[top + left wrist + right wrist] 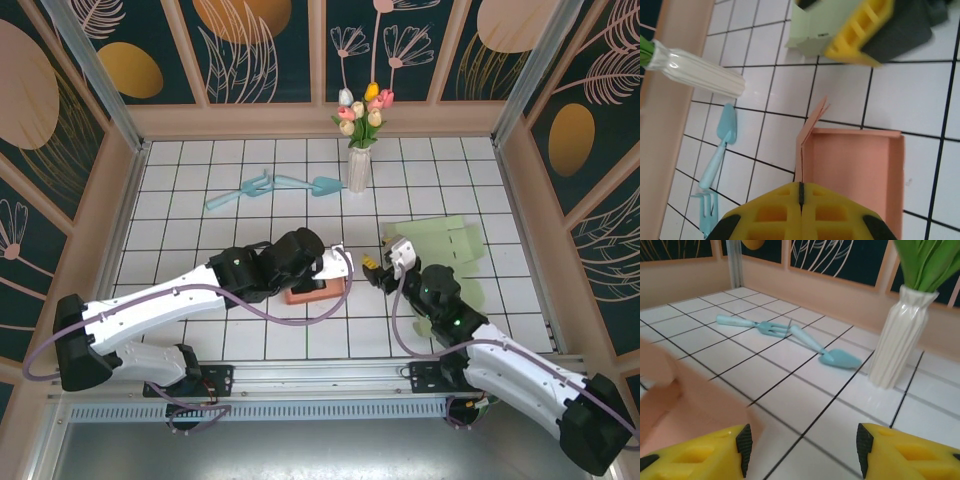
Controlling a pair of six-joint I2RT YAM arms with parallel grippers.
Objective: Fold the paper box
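Left gripper [800, 186]: ribbed yellow plastic fingers are pressed together at the side wall of the paper box [855, 170]; whether card is pinched cannot be told. The box is a shallow salmon tray, laid on glossy white tiles [900, 95]. Right gripper [802, 450]: jaws are held apart, just right of the box.

Two white-shelled robot arms [150, 305] with black joints [262, 268] trail lilac cables [290, 321]; the wrists end in yellow ribbed plastic fingers [910, 455] (black-padded inside).
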